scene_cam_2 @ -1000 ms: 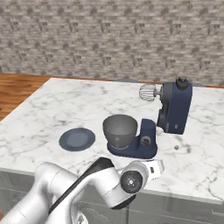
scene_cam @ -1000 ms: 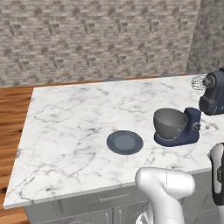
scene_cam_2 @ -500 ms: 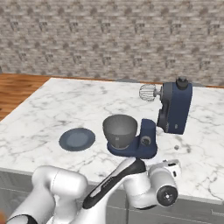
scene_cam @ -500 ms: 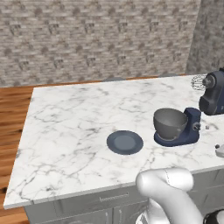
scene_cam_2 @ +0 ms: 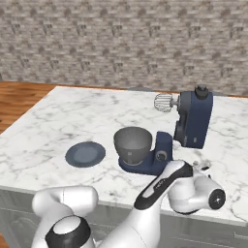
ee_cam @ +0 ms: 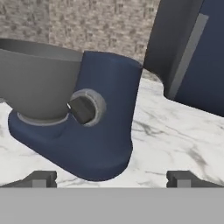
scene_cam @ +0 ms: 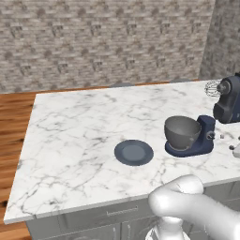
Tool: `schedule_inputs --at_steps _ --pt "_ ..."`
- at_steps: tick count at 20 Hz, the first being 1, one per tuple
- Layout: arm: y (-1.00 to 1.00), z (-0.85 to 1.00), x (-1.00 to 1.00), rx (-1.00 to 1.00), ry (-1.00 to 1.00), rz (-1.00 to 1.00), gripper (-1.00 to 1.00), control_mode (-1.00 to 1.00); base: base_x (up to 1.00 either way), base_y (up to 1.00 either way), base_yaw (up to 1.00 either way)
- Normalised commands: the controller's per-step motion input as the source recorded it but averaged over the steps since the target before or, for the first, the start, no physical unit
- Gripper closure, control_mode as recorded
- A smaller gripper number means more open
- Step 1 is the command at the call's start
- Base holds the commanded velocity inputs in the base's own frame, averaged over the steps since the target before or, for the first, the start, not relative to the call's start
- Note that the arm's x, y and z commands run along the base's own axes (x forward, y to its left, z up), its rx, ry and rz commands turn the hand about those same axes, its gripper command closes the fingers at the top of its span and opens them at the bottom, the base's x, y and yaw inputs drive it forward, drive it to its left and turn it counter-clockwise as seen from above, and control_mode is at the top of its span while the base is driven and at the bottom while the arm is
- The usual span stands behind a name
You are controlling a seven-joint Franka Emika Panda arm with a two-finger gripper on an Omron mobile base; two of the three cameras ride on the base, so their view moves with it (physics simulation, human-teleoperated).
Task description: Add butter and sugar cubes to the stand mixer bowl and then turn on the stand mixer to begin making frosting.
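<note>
While the fingers (ee_cam: 112, 178) stand wide, the stand mixer (ee_cam: 98, 118) sits close ahead, plate (scene_cam_2: 85, 154) well aside.

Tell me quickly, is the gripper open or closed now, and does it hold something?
Gripper: open, jaws wide apart, holding nothing; it faces the stand mixer at its side knob.

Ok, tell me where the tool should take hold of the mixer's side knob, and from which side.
Grip the stubby dark stem of the knob, which juts sideways from the navy stand mixer column inside a silver ring. Likely best to come straight at it from the camera's side, the open tool straddling the stem; the bowl crowds its left.
</note>
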Motion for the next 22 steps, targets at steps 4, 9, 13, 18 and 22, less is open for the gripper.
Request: schedule_inputs --at_steps 4,9,13,18,22 --pt "-0.4 -0.25 0.13 0.04 -0.14 0.21 -1.0 -1.0 0.0 0.0 0.0" --pt "-0.32 -0.17 0.05 0.05 -0.21 0.19 -1.0 -1.0 0.0 0.0 0.0" --pt "-0.09 -0.09 0.13 0.06 -0.17 0.11 -1.0 -1.0 0.0 0.0 0.0" --pt "0.01 -0.17 0.21 0.02 -0.11 0.01 -1.0 -1.0 0.0 0.0 0.0" --pt "0.14 -0.23 0.2 0.0 -0.04 0.0 -1.0 -1.0 0.0 0.0 0.0"
